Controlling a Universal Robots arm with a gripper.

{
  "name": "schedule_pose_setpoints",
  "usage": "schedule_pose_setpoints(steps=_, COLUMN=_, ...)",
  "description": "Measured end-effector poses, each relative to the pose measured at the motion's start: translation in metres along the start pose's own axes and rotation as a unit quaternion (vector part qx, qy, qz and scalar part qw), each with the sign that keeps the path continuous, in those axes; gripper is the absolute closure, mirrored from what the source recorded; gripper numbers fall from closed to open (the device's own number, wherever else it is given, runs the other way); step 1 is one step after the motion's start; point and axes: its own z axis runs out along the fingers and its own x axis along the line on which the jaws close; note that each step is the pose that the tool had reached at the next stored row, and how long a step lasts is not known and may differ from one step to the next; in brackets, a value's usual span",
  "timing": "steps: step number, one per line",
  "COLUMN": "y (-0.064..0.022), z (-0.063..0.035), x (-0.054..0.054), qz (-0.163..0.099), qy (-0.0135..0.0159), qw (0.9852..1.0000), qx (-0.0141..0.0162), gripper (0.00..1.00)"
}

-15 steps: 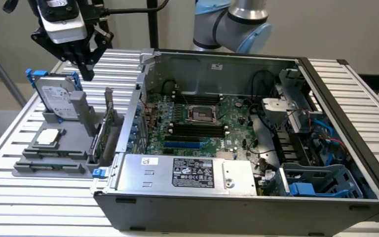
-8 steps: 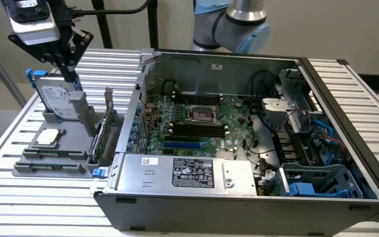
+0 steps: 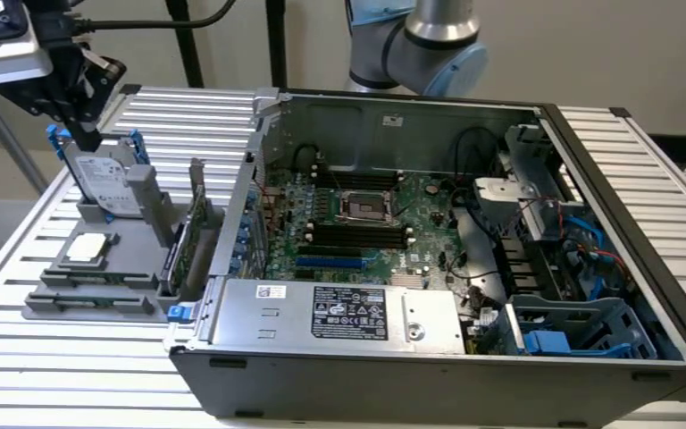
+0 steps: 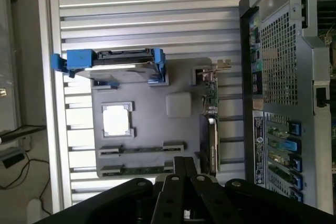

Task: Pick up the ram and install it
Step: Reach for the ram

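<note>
1. None of the install shows as done. The ram (image 3: pixel 90 280) stands edge-up in the long slots at the near end of the gray holder (image 3: pixel 33 308), lower left of the exterior frame. In the wrist view you see it as thin strips (image 4: pixel 140 149) in the holder (image 4: pixel 152 129), close by the gripper (image 4: pixel 184 182).
2. One step back on the holder sit the square processor chip (image 3: pixel 89 248), then the hard drive (image 3: pixel 107 183) upright in its blue caddy. The expansion card (image 3: pixel 196 237) stands on the holder's edge next to the case. By my judgement you have open room straight above the ram, with the card as the nearest tall edge.
3. Mid-frame, the upright case wall (image 3: pixel 247 214) stands between the holder and the motherboard. Beyond the power supply (image 3: pixel 343 313), the black memory slots (image 3: pixel 355 237) look bare, so both pickup and seating are left. You have room from above there, though the power supply sits just beside the slots.
4. Farthest, upper left of the exterior frame, the gripper (image 3: pixel 79 125) hangs high over the holder, well apart from the ram. The claw stands shut and has hold of nothing.
</note>
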Motion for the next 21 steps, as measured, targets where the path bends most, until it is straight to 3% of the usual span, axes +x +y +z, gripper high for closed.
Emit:
schedule_pose_setpoints(steps=12, y=-0.0099, z=0.0, x=0.051, qz=0.0, qy=0.0032, qw=1.0, qx=0.0002, gripper=0.89)
schedule_pose_setpoints(steps=17, y=-0.0119, z=-0.0001, x=0.055, qz=0.0, qy=0.0033, qw=1.0, qx=0.0002, gripper=0.89)
schedule_pose_setpoints(steps=21, y=-0.0195, z=-0.0002, x=0.055, qz=0.0, qy=0.0033, qw=1.0, qx=0.0002, gripper=0.89)
